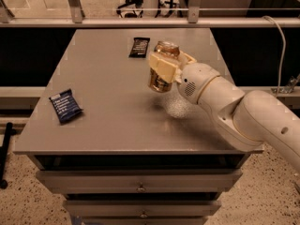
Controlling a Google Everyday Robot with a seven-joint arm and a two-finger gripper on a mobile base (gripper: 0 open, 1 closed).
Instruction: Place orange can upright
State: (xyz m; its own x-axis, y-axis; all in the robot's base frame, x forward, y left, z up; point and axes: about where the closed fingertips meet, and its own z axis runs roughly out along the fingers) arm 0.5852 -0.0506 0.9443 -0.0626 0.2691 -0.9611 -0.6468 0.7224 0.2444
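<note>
The orange can [161, 80] is a shiny orange-gold drink can with a silver top. It is held nearly upright, slightly tilted, above the middle of the grey table [108, 116]. My gripper [166, 65] is shut on the can, its cream fingers [161, 65] clamped on both sides of the upper half. The white arm reaches in from the right. The can's bottom hangs above the table top, with its shadow below it.
A blue snack bar [65, 106] lies near the table's left edge. A dark snack bar [139, 47] lies at the far middle, just behind the can. Drawers sit under the table's front edge. A rail runs along the far side.
</note>
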